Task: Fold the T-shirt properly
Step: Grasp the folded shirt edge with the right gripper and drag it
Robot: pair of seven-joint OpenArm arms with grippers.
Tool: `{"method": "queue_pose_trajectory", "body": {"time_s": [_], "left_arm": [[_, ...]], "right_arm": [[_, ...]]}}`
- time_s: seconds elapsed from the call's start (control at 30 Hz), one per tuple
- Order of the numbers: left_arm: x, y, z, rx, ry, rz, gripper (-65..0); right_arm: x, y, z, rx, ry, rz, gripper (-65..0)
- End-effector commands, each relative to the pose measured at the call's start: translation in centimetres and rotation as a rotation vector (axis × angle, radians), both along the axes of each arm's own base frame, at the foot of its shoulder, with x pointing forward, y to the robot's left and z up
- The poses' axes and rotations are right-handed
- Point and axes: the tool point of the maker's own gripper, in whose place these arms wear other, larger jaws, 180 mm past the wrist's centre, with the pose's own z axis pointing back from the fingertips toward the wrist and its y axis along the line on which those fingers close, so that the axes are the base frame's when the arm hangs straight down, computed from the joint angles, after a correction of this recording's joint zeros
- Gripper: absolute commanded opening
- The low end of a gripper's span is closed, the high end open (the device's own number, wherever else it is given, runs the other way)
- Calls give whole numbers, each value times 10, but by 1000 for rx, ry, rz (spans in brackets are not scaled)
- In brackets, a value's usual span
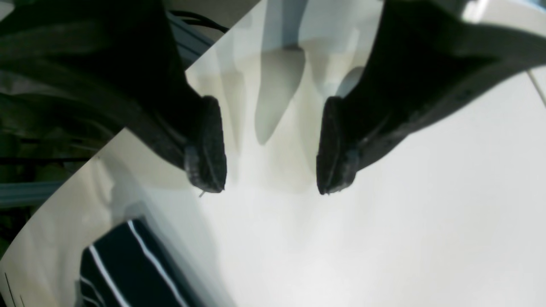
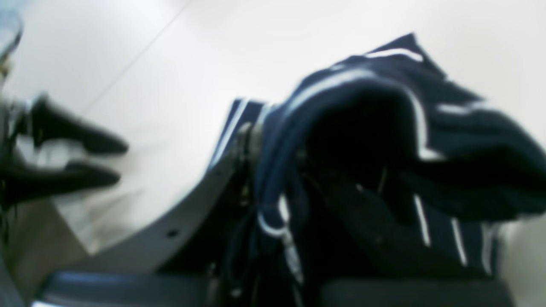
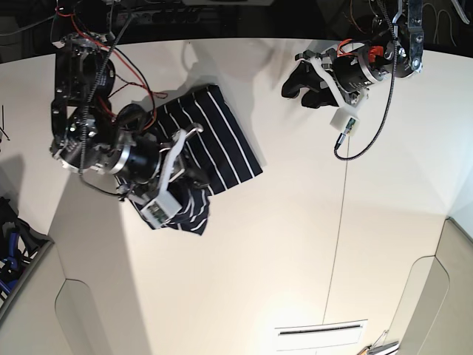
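The T-shirt (image 3: pixel 222 137), dark navy with thin white stripes, lies partly flat on the white table (image 3: pixel 295 222), left of centre in the base view. Its near part is bunched up around my right gripper (image 3: pixel 194 177). In the right wrist view this fabric (image 2: pixel 384 128) drapes over the fingers, and the right gripper (image 2: pixel 290 179) is shut on it. My left gripper (image 3: pixel 294 95) hovers apart from the shirt at the back right. Its fingers stand open with nothing between them (image 1: pixel 271 170), and a striped corner of the shirt (image 1: pixel 128 264) shows below and to the left.
A small white box (image 3: pixel 345 122) and a black cable (image 3: pixel 373 140) hang from the left arm. A thin seam (image 3: pixel 340 222) runs down the table. The table's edge drops off at the lower left (image 3: pixel 52 244) and lower right (image 3: pixel 443 222). A slot (image 3: pixel 321 330) sits near the front.
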Motion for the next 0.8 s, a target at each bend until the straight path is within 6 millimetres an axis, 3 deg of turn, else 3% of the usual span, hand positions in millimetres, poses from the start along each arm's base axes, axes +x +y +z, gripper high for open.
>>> {"method": "queue_pose_trajectory", "body": {"time_s": [0.0,0.03,0.13,0.2,0.3,0.57,0.77], "left_arm": [[2,1,3,6,-9,-5,-277],[2,1,3,6,-9,-5,-277],[1,0,3,-2,-3,-7,-277],[-1,-2,4,-20,10,-10,-277],[-3,-5,5,-38,21,-13,-277],[-8,-10,7,-65,38,-44,-277],[-10,-15,10,-98,40,-54,-277]], "right_arm": [[3,11,8,10,-39,28,-650],[0,20,1,-14,-35,58,-650],[-10,37,-23,-88,-15,118,-442],[-15,44,-38,-131,-8,151,-346],[-22,55,-52,-181,-16,204,-336],[-47,88,-61,-258,-63,346,-336],[-43,95,-58,-332,-127,389,-336]]}}
